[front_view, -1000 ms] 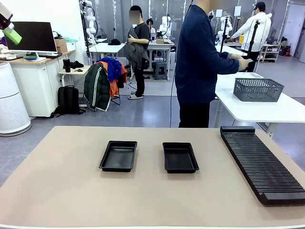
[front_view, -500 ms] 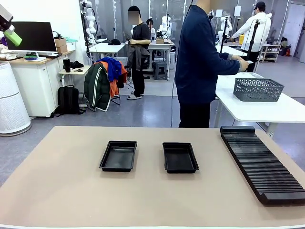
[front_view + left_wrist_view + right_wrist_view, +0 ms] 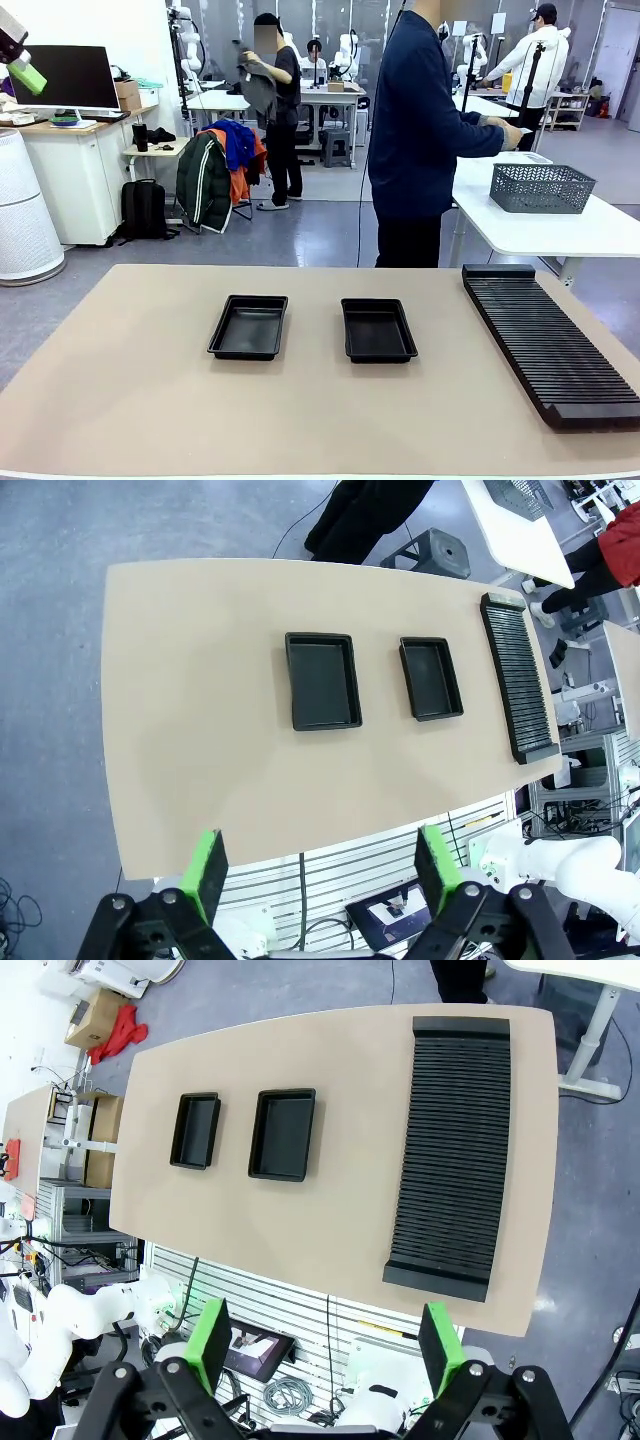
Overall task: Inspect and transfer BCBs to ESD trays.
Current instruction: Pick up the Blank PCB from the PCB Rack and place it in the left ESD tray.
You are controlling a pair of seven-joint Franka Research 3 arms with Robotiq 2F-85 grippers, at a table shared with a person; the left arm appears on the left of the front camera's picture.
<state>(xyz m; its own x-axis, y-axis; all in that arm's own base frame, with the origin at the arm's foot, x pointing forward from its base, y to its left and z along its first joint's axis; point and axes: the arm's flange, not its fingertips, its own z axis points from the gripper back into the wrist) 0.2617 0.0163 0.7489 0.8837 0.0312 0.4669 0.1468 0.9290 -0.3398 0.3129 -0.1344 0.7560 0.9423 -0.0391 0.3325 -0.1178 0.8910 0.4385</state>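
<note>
In the front view my left pincer [image 3: 20, 68] is cut off by the top left corner. Just one green pad [image 3: 27, 76] shows, so I can't read its spread there. The rack [image 3: 550, 345] runs past the right edge. The person [image 3: 415, 130] is cropped at the top, with the lower legs hidden behind the table [image 3: 120, 400]. What that person's hand [image 3: 508, 130] rests on is too small to tell.

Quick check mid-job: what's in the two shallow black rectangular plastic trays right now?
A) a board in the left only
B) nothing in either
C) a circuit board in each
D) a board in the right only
B: the left shallow black rectangular plastic tray and the right tray both show bare black floors, with no board in them.
</note>
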